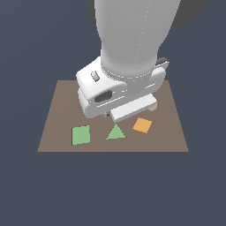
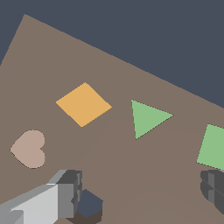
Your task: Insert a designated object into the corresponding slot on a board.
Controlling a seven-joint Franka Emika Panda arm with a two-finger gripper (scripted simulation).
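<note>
Pincer: nearest the wrist camera, fingers spread wide, grasping nothing, hovering over the board. Dark cutout just beside one finger; whether it is the slot cannot be told. Orange block: flat on the board, apart from the pincer, beside the green triangle. Risk: thin block slipping or tilting in the grasp; the green square mistaken for it.

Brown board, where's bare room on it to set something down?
The board is bare at the exterior view's left, beyond the green square, and at its right past the orange square. The row with the green triangle is crowded; the end effector hangs over the middle.
</note>
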